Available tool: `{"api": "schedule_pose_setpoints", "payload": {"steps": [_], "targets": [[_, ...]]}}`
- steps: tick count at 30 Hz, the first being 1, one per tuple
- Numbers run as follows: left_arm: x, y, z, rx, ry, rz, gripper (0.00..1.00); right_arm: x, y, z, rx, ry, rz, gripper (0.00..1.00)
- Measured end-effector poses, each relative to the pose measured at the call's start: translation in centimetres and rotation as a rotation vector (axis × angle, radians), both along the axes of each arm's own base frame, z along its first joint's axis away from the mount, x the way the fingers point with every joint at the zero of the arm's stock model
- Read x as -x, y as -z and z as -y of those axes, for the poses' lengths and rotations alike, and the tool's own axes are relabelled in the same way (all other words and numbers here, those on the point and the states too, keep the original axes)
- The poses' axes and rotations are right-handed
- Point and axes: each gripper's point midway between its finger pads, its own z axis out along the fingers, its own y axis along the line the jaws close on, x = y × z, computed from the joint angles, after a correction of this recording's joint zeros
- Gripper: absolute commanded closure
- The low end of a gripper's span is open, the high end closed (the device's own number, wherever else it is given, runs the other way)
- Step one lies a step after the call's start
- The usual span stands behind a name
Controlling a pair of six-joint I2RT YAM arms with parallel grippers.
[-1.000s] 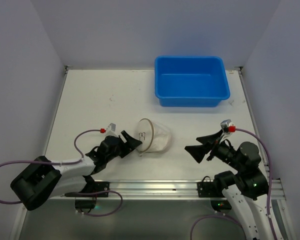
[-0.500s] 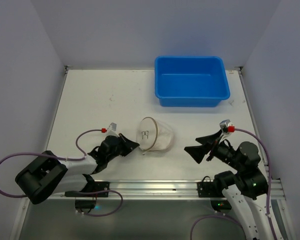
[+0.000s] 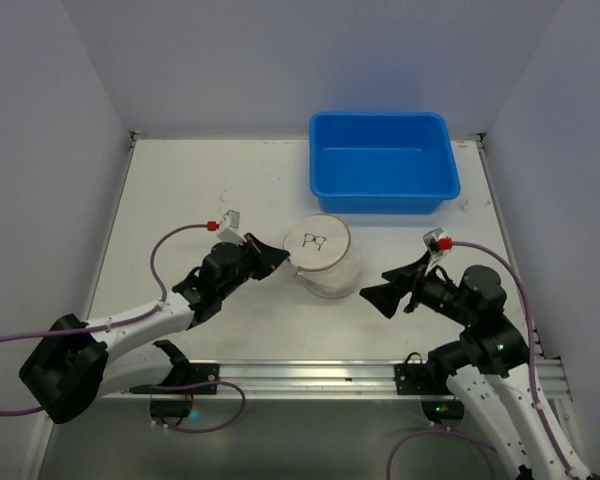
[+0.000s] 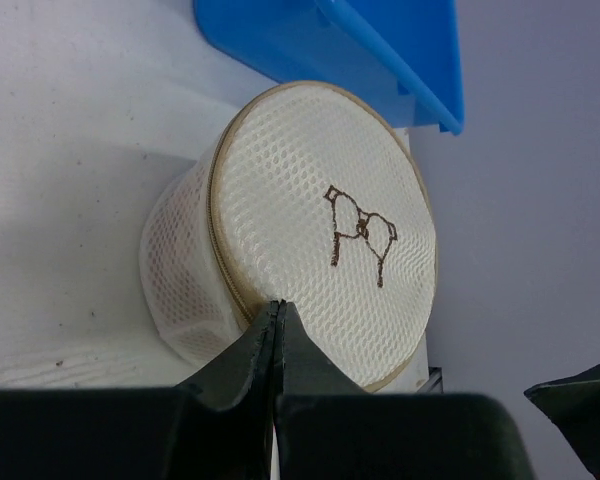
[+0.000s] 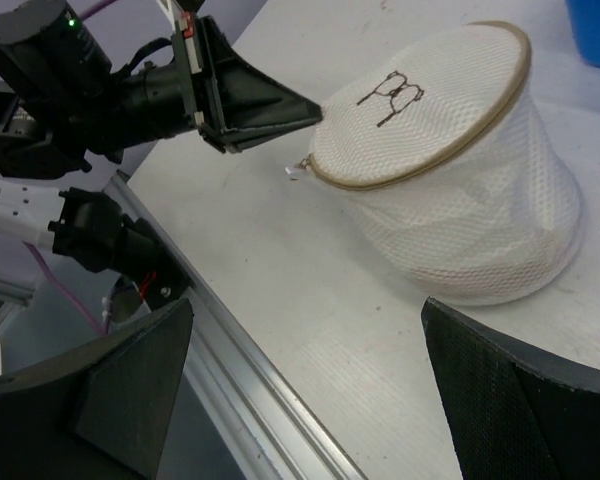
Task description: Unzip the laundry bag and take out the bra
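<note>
The laundry bag (image 3: 325, 262) is a small round white mesh drum with a tan zipper band. It stands upright mid-table, its flat top with the bra outline facing up. My left gripper (image 3: 285, 258) is shut, its tips pinching the bag's rim on its left side; the left wrist view shows the tips (image 4: 277, 305) meeting at the zipper band of the bag (image 4: 320, 220). A small white zip pull (image 5: 298, 171) hangs free just below that gripper (image 5: 315, 113). My right gripper (image 3: 372, 297) stands wide open, apart from the bag (image 5: 460, 200) on its right, nothing between its fingers. The bra is hidden.
A big blue plastic tub (image 3: 380, 203) sits at the back right, close behind the bag. A metal rail (image 3: 310, 375) runs along the near table edge between the arm bases. White walls close in the table on three sides.
The left gripper closed on the bag's rim and moved away from the near edge, tipping the bag from lying on its side to upright. The right gripper shifted slightly toward the bag, still open.
</note>
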Motion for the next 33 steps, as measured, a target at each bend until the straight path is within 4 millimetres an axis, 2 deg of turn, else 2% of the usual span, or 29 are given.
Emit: {"api": "schedule_pose_setpoints", "payload": {"steps": [2,5,11,14,16,18,21,25,33], "targets": [[-0.3,-0.9,0.2,0.000,0.002,0.020,1.00,-0.1,0.0,-0.8,0.003,-0.022,-0.008,0.01],[-0.3,-1.1,0.3,-0.013,0.002,0.023,1.00,-0.2,0.6,-2.4,0.022,-0.054,-0.040,0.01],[0.4,-0.8,0.9,-0.047,0.010,0.016,1.00,0.7,2.1,-7.5,0.135,-0.100,-0.124,0.01],[0.8,-0.9,1.4,-0.057,0.016,0.019,1.00,1.1,1.6,-10.5,0.200,-0.089,-0.119,0.02],[1.0,-0.8,1.5,-0.066,0.013,0.017,1.00,1.4,1.2,-12.4,0.228,-0.079,-0.117,0.19],[1.2,-0.7,1.5,-0.074,0.010,0.013,1.00,0.9,1.0,-13.6,0.235,-0.035,-0.129,0.35],[1.6,-0.8,1.5,-0.078,0.004,0.016,1.00,-0.2,1.8,-14.2,0.244,0.049,-0.159,0.48],[2.1,-1.3,1.5,-0.077,0.000,0.025,1.00,-0.9,3.3,-14.2,0.265,0.129,-0.207,0.51],[2.5,-1.4,1.5,-0.069,-0.008,0.015,1.00,-1.2,4.9,-14.8,0.268,0.204,-0.275,0.55]]}}
